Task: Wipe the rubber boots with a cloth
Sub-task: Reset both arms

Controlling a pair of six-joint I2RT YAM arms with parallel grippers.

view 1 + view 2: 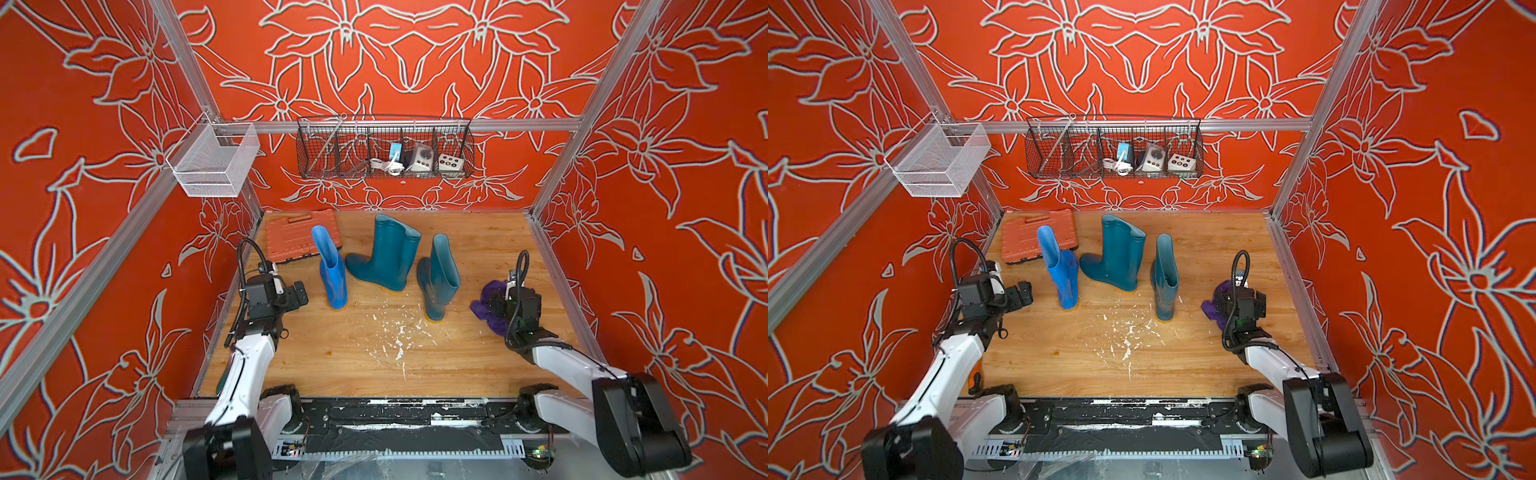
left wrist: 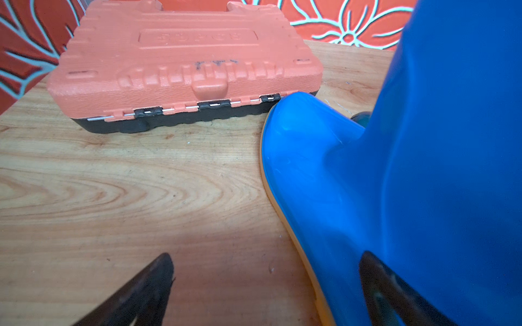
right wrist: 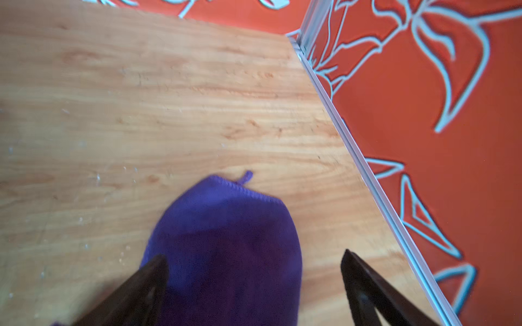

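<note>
Three rubber boots stand upright on the wooden table: a bright blue one (image 1: pixel 332 274) (image 1: pixel 1063 274), a dark teal one (image 1: pixel 388 257) behind the middle, and a second teal one (image 1: pixel 438 278) to its right. My left gripper (image 1: pixel 301 293) (image 2: pixel 265 255) is open, low beside the blue boot (image 2: pixel 395 169), with one finger in front of its shaft and nothing held. The purple cloth (image 1: pixel 488 309) (image 3: pixel 226 225) lies crumpled on the table at the right. My right gripper (image 1: pixel 498 301) (image 3: pixel 254 255) hangs over it, open, with the cloth between its spread fingers.
An orange tool case (image 1: pixel 299 237) (image 2: pixel 183 70) lies at the back left, touching the blue boot's toe. White specks (image 1: pixel 399 336) litter the table's middle front. A black wire basket (image 1: pixel 384 149) and a white mesh basket (image 1: pixel 214 160) hang on the frame rails. The right wall rail (image 3: pixel 353 146) runs close to the cloth.
</note>
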